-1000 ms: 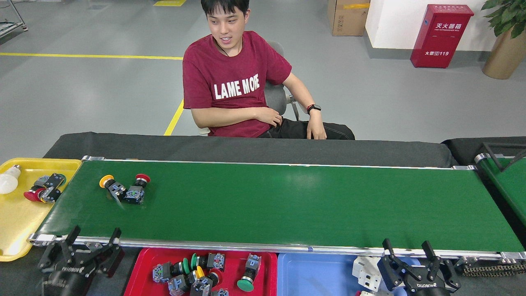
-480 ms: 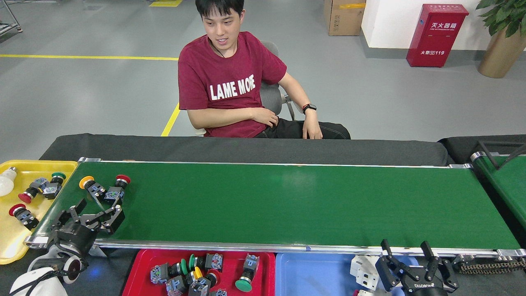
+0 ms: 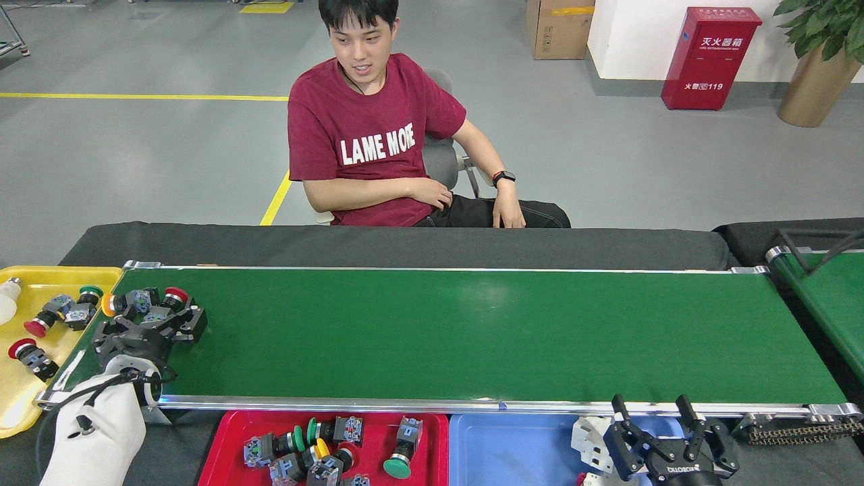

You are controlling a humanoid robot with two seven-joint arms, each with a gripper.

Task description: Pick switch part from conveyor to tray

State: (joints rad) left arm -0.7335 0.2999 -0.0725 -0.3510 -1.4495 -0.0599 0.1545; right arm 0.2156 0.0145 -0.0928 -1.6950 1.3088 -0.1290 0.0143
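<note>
Two switch parts lie close together at the left end of the conveyor [image 3: 472, 331]: one with an orange cap [image 3: 109, 304] and one with a red cap [image 3: 175, 295]. My left gripper [image 3: 154, 316] is over the belt right at them, open, with its black fingers spread on either side of their grey bodies; I cannot tell whether it touches them. The red tray [image 3: 229, 432] in front of the belt holds several switch parts. My right gripper [image 3: 650, 405] stands open with nothing in it, below the belt's front rail at the right.
A yellow tray [image 3: 20, 398] at the left holds more switch parts and a white bulb [image 3: 5, 304]. A blue tray [image 3: 506, 445] holds white parts. A second green belt [image 3: 833, 297] sits far right. A person [image 3: 378, 142] sits behind the conveyor.
My left arm came down a little and reached forward over the belt to the two switch parts, which travelled left along the belt. The right gripper stayed put.
</note>
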